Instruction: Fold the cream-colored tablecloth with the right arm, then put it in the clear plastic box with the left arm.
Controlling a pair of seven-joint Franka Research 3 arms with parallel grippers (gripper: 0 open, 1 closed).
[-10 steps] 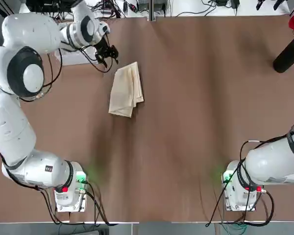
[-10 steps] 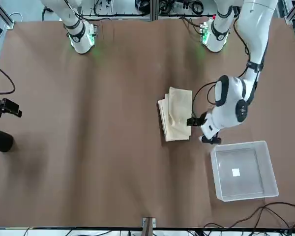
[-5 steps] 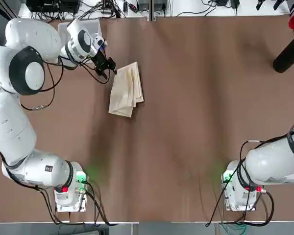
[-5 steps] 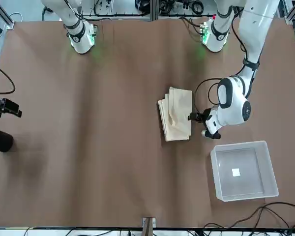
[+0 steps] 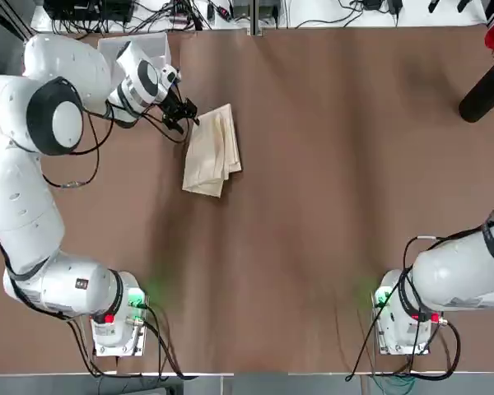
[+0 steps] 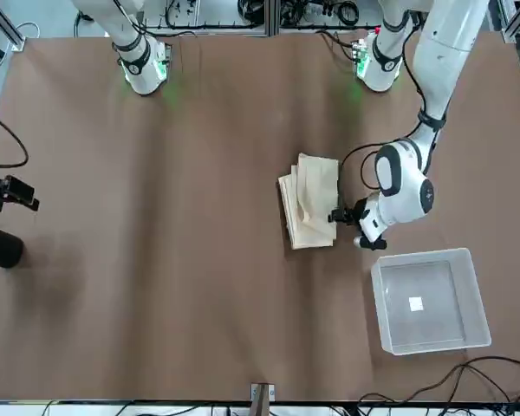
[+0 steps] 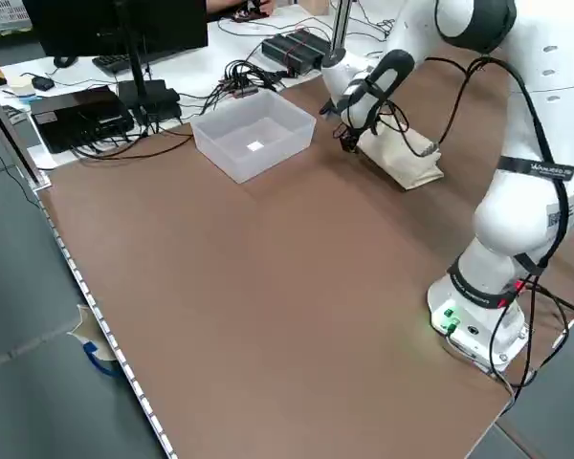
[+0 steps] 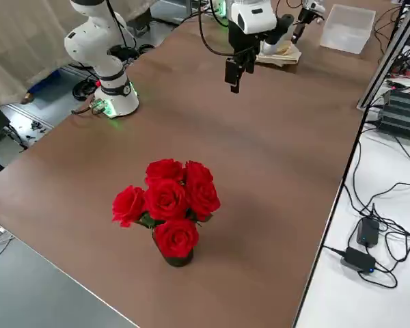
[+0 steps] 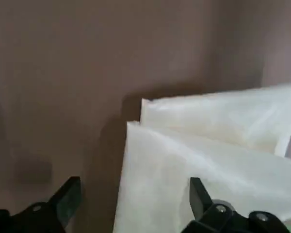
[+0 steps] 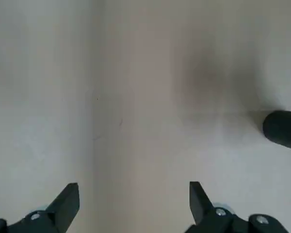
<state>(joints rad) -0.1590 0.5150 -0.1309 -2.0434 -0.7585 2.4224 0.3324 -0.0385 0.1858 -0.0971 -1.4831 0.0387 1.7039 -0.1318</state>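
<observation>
Cream-colored tablecloth, folded left of the table's middle near the clear plastic box, is approached by the left gripper with fingers apart; only the top layer may be pinched, so the stack unfolds.

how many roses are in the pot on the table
6 show in the right side view: the roses bunch in a dark pot near that view's lower middle, one low in front, five above. More may hide behind.

The cloth is soft, matt fabric. The box is clear, smooth plastic. The surface looks matt brown; the arms are glossy white.
</observation>
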